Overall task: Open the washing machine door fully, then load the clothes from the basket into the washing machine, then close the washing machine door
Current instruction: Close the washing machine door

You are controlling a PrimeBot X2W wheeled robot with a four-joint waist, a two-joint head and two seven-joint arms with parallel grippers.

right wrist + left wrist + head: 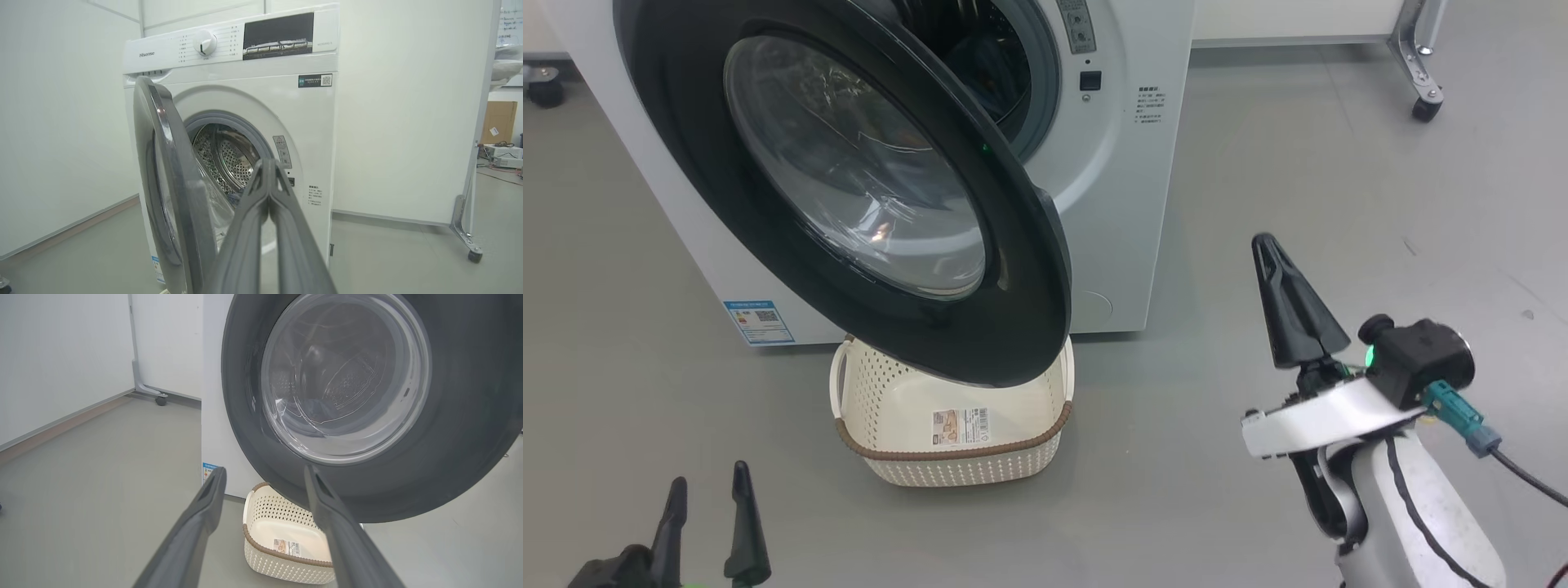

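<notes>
Machine: big white front-loading washing machine (1119, 204); the right wrist view shows its steel drum (233, 159).
Door: round black-rimmed glass door (1013, 269), half-open, overhanging the basket.
Basket: cream perforated plastic basket (947, 457).
Right gripper (1264, 243): fingers pressed together, empty, free grey floor (1258, 147) around.
Left gripper (709, 480): fingers spread, empty.

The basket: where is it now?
In the head view the basket stands on the floor before the washing machine, left of centre, below the open washing machine door.
</notes>
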